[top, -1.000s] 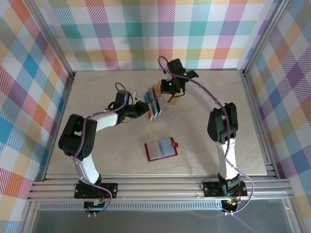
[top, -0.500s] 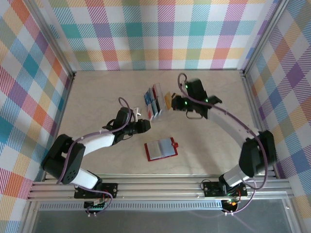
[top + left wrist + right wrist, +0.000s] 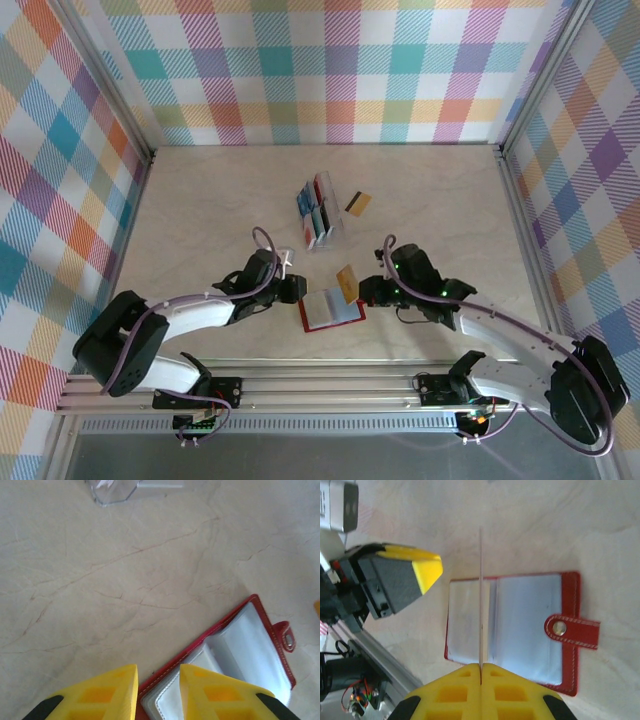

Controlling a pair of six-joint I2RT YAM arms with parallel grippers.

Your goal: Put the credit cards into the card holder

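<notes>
Both arms have left the clear rack (image 3: 318, 212) since the earlier frame and now work low over the counter (image 3: 200, 210), one on each side of the card holder (image 3: 328, 312).

Card holder: lies open and flat on the counter, grey pockets facing up, red cover rim showing all round. Its snap tab (image 3: 568, 629) sticks out from the edge away from the left arm.

Right arm (image 3: 480, 325): reaches in from the holder's right. The right jaws are closed on a gold card (image 3: 347, 283), pinching it by one long edge. The right wrist view shows the card edge-on as a thin line running across the holder near its centre fold. Whether the card's edge touches a pocket cannot be told from these angles.

Left arm (image 3: 200, 310): reaches in from the holder's left. The left jaws stand apart, holding nothing, at the holder's left edge. In the left wrist view, the red corner of the cover shows in the gap between the yellow fingers (image 3: 220, 690).

Remaining credit cards: blue, teal and red cards stand in the clear rack, on the far side of the holder from the arm bases and well apart from it. A gold card with a dark stripe (image 3: 358, 204) lies flat on the counter just beside the rack, on its right.
</notes>
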